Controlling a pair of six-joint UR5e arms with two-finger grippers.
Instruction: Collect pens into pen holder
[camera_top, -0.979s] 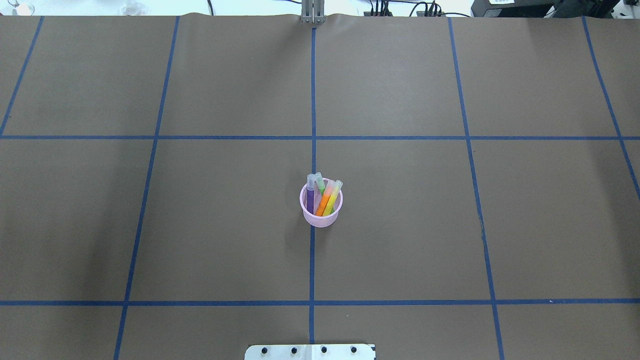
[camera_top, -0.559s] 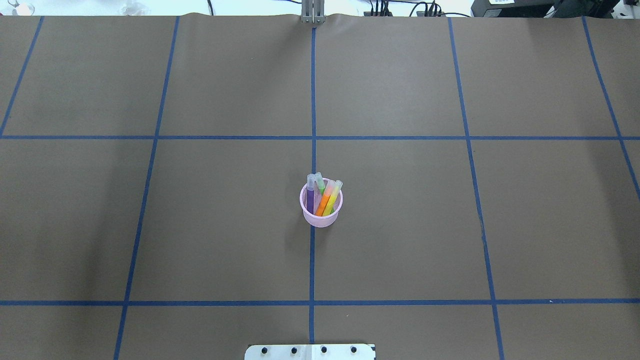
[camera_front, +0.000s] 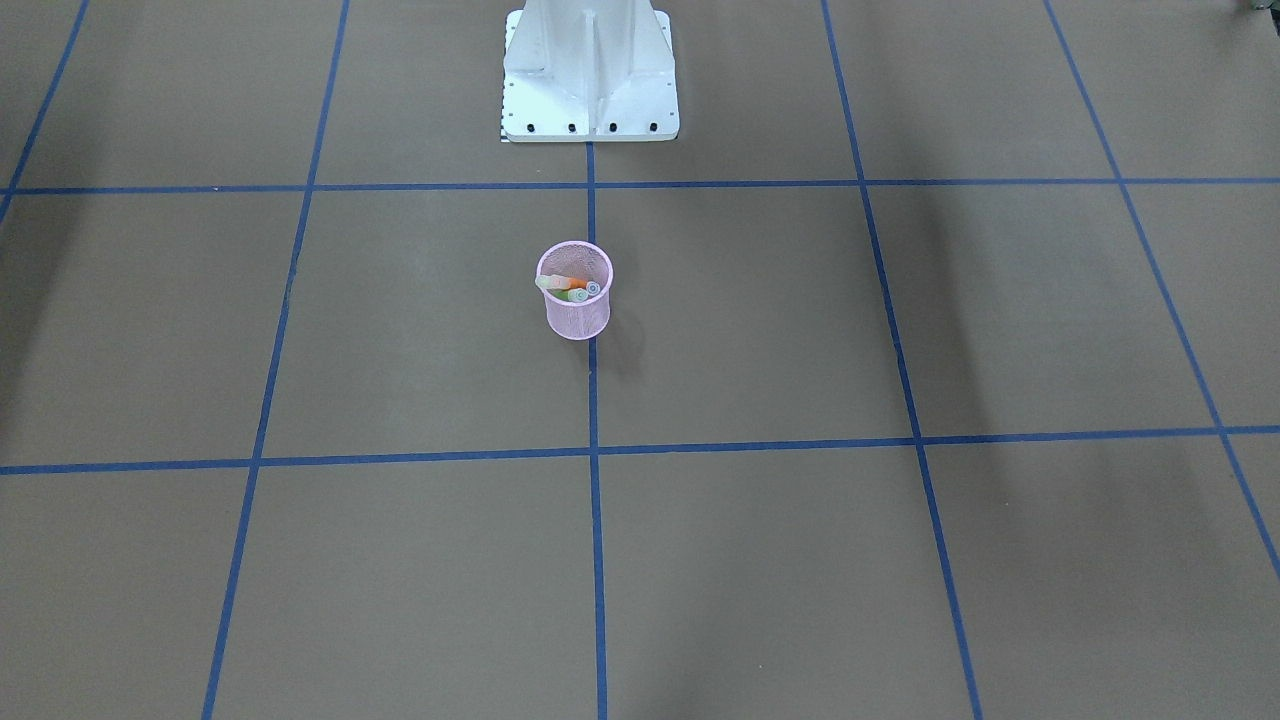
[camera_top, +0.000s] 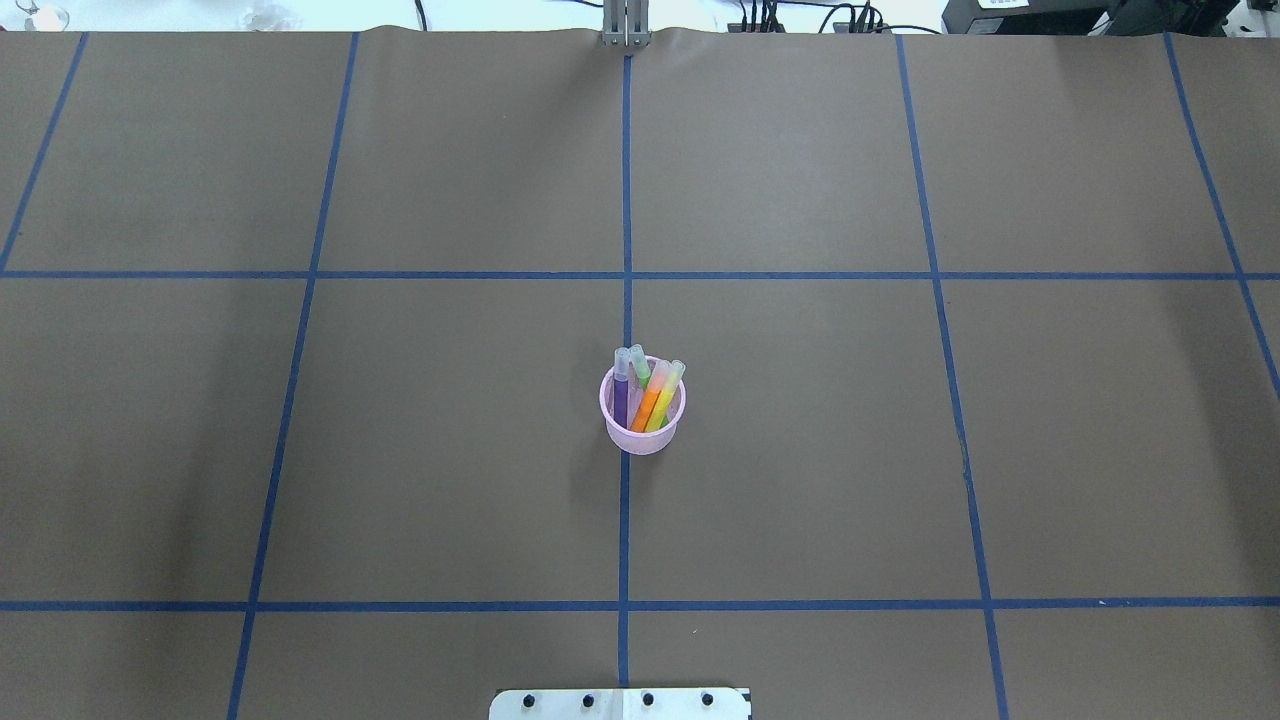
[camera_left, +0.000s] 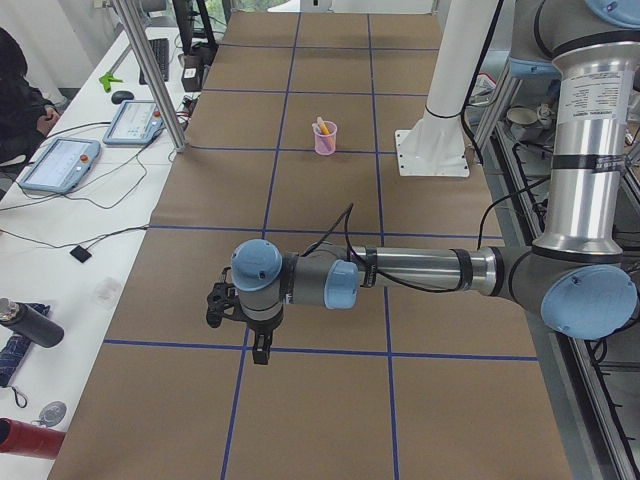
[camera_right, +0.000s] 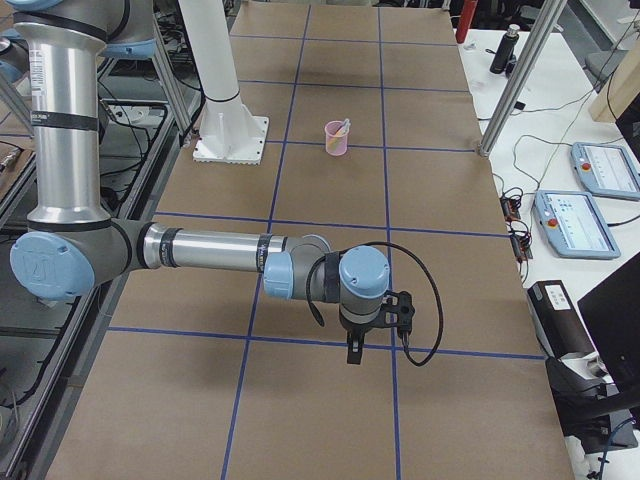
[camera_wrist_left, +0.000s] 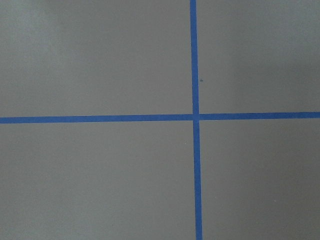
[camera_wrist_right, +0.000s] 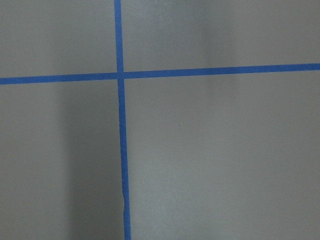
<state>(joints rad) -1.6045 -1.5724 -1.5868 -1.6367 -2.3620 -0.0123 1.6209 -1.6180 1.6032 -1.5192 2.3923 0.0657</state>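
Note:
The pink mesh pen holder (camera_top: 641, 420) stands upright near the table's middle on the centre tape line; it also shows in the front view (camera_front: 576, 295) and both side views (camera_left: 325, 138) (camera_right: 336, 139). The purple pen (camera_top: 620, 392), green pen (camera_top: 640, 364), orange pen (camera_top: 650, 400) and a yellow-green one (camera_top: 666, 395) lean inside it, cap ends up. My left gripper (camera_left: 260, 358) hangs over the table far from the holder; whether it is open or shut I cannot tell. My right gripper (camera_right: 351, 356) hangs likewise at the other end; I cannot tell its state. Neither wrist view shows fingers.
Blue tape lines (camera_top: 625, 606) grid the brown table. The robot's white base (camera_front: 590, 75) stands at the table's near edge. Control tablets (camera_left: 60, 165) (camera_right: 580, 215) and cables lie on side benches. A person (camera_left: 20, 95) sits across a side bench.

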